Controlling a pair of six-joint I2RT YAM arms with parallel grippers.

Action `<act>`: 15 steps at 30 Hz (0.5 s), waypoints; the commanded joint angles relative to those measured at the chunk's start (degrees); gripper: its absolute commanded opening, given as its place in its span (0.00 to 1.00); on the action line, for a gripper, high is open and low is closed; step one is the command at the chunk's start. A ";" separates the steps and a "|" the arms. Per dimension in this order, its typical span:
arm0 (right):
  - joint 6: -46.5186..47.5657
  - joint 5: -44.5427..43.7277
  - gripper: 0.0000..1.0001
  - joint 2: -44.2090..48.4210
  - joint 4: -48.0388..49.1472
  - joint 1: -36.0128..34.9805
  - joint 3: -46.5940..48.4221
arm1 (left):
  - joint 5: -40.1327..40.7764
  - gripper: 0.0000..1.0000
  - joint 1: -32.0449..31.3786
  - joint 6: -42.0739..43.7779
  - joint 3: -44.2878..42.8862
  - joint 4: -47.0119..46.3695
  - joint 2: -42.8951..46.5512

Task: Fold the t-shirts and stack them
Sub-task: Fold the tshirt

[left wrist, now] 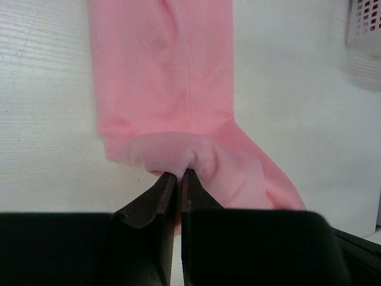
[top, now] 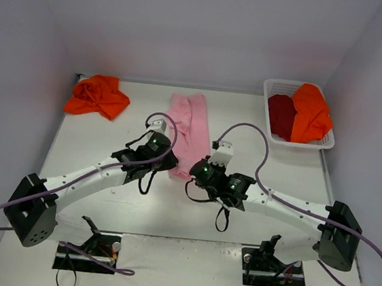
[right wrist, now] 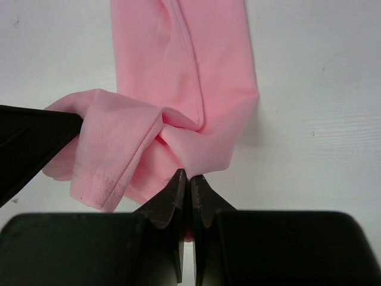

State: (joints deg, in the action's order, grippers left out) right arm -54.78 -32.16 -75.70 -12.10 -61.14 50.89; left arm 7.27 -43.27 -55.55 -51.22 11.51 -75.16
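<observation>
Stretched low and inward, with left gripper and right gripper clamped on the light pink t-shirt's near end. Can see the pinched fabric between the fingers.

You have a white table before you. In the middle, toward the far side, the light pink t-shirt lies on it as a long narrow strip. A crumpled orange t-shirt lies in the far left corner, and the white basket stands in the far right corner.
</observation>
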 commanded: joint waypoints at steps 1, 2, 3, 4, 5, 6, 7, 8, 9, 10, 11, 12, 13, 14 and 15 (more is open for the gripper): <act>4.24 -0.71 0.00 -0.76 2.51 2.17 3.86 | -0.41 0.00 2.31 3.33 -5.11 -1.49 -0.08; 5.03 -0.62 0.00 -1.11 2.69 2.69 4.47 | -0.76 0.00 2.74 3.69 -5.73 -1.14 -0.43; 6.60 -0.36 0.00 -1.64 3.04 3.57 5.61 | -1.11 0.00 3.44 4.56 -6.95 -0.61 -0.95; 7.58 -0.10 0.00 -1.90 3.13 4.01 6.23 | -1.46 0.00 3.80 4.92 -7.66 -0.61 -1.22; 8.28 0.08 0.00 -2.51 3.13 4.54 6.84 | -1.73 0.00 4.24 5.36 -8.36 0.00 -1.83; 9.68 0.17 0.00 -2.78 3.31 4.98 7.89 | -2.08 0.00 4.85 5.71 -9.06 0.27 -2.10; 10.31 0.87 0.00 -3.05 3.66 5.94 8.34 | -2.17 0.00 5.12 6.32 -10.03 0.79 -2.19; 10.83 1.13 0.00 -3.66 3.75 6.38 8.78 | -2.34 0.00 5.38 6.50 -10.47 0.88 -2.45; 11.36 1.40 0.00 -3.92 3.92 6.74 9.39 | -2.52 0.00 5.82 6.85 -10.74 0.88 -2.71; 12.32 1.75 0.00 -4.19 4.36 7.09 9.66 | -2.87 0.00 6.00 6.86 -11.00 0.97 -2.80; 12.77 2.45 0.00 -4.71 4.62 7.88 9.84 | -2.96 0.00 6.17 6.95 -11.18 0.97 -2.89; 13.12 2.80 0.00 -4.98 4.98 8.14 10.01 | -3.05 0.00 6.44 7.03 -11.27 0.97 -3.07; 13.65 3.24 0.00 -5.24 5.50 8.58 10.19 | -3.31 0.00 6.61 7.03 -11.27 0.89 -3.07; 14.00 4.20 0.00 -5.94 5.85 9.37 10.19 | -3.40 0.00 6.62 7.12 -11.36 0.80 -3.24; 14.18 4.74 0.00 -6.21 6.21 9.81 10.28 | -3.49 0.00 6.70 7.30 -11.44 0.80 -3.42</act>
State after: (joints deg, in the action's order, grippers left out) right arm -43.42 -28.21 -80.93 -8.08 -52.82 58.74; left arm 3.84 -37.30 -50.04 -59.77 13.28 -78.91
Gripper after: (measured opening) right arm 0.014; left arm 0.010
